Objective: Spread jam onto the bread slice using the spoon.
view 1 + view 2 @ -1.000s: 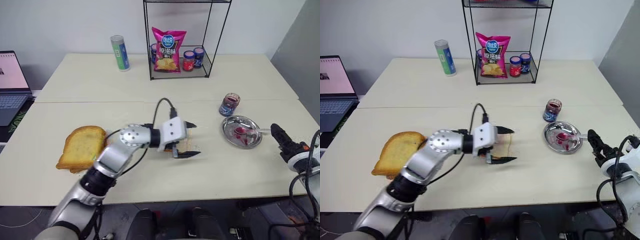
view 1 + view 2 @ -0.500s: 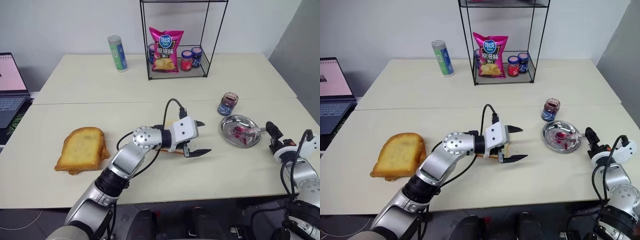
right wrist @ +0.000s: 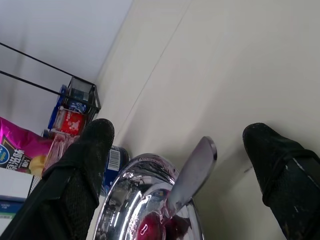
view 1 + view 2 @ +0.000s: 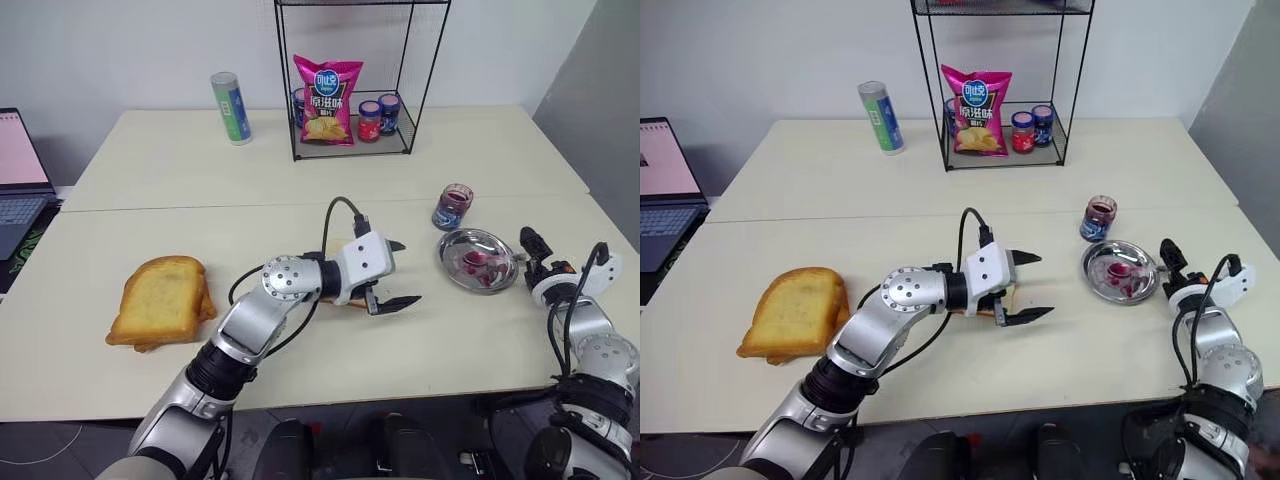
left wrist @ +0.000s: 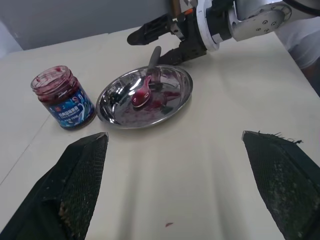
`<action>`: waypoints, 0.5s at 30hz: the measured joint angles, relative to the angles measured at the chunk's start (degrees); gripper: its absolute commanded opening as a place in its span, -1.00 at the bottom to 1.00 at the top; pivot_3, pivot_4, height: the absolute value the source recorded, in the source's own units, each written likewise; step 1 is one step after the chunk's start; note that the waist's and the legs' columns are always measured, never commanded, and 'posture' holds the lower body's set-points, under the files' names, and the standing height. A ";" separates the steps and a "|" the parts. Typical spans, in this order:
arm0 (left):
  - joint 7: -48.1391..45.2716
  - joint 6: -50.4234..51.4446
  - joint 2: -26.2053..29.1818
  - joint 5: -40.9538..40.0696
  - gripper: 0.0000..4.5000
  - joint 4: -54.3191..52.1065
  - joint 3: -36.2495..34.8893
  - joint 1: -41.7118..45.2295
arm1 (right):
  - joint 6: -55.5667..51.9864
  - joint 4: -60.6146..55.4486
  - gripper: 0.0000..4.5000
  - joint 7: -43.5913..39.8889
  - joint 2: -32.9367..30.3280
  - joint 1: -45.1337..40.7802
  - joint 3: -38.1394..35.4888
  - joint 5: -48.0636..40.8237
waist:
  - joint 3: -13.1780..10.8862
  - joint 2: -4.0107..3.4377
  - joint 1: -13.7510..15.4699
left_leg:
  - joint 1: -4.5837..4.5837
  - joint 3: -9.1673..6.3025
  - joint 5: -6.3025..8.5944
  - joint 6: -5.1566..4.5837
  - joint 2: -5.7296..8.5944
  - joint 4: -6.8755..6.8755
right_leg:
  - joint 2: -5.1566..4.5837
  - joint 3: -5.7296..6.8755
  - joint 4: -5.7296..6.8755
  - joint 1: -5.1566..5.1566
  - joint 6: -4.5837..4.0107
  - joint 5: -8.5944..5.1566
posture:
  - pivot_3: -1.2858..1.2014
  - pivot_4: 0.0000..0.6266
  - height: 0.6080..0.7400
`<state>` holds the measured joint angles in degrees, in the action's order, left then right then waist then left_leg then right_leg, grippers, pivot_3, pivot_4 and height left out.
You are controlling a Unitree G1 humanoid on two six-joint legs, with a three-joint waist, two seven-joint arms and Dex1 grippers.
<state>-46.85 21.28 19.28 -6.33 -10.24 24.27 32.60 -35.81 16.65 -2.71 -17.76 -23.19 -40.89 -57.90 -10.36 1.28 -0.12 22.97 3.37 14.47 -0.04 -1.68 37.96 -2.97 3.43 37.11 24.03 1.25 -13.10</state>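
On the desk point(image 4: 120, 400), toasted slices point(image 4: 160, 300) lay at the left. The left gripper point(image 4: 393, 274) hung at the middle with its fingers spread wide over the bread slice point(image 4: 340, 300), mostly hidden beneath it. Right of it stood an open jam jar point(image 4: 452, 207) beside a steel dish point(image 4: 478, 261) holding jam point(image 5: 165, 97) and the spoon point(image 5: 145, 87). The right gripper point(image 5: 165, 42) sat at the spoon's handle end, fingers apart, either side of it.
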 measured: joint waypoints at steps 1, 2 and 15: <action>0.01 0.02 0.04 0.00 0.99 0.00 0.00 0.00 | 0.02 0.07 1.00 -0.06 0.00 -0.06 0.00 0.01 | 0.00 0.00 0.00 | 0.00 0.00 0.00 0.00 0.00 0.00 | 0.00 0.00 0.00 0.00 0.00 0.00 | 0.03 -0.52 1.00; 0.01 0.05 0.10 0.01 0.99 0.00 0.00 0.00 | 0.04 0.21 1.00 -0.31 -0.02 -0.09 0.03 0.10 | 0.00 0.00 0.00 | 0.00 0.00 0.00 0.00 0.00 0.00 | 0.00 0.00 0.00 0.00 0.00 0.00 | 0.03 -0.52 1.00; 0.18 0.13 0.67 0.82 1.00 -0.12 0.00 -0.01 | 0.11 1.12 -0.24 -2.38 -0.15 0.32 1.56 0.94 | 0.00 -0.01 0.04 | 0.01 0.00 0.00 0.00 0.00 -0.01 | -0.01 0.00 -0.01 0.01 0.00 0.00 | 0.03 -0.52 1.00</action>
<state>-46.67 21.41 19.95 -5.50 -10.36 24.27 32.59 -35.70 17.77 -5.10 -17.92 -22.87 -39.34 -56.96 -10.36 1.27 -0.08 22.98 3.37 14.47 -0.04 -1.67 37.95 -2.98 3.43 37.11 24.04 1.25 -13.10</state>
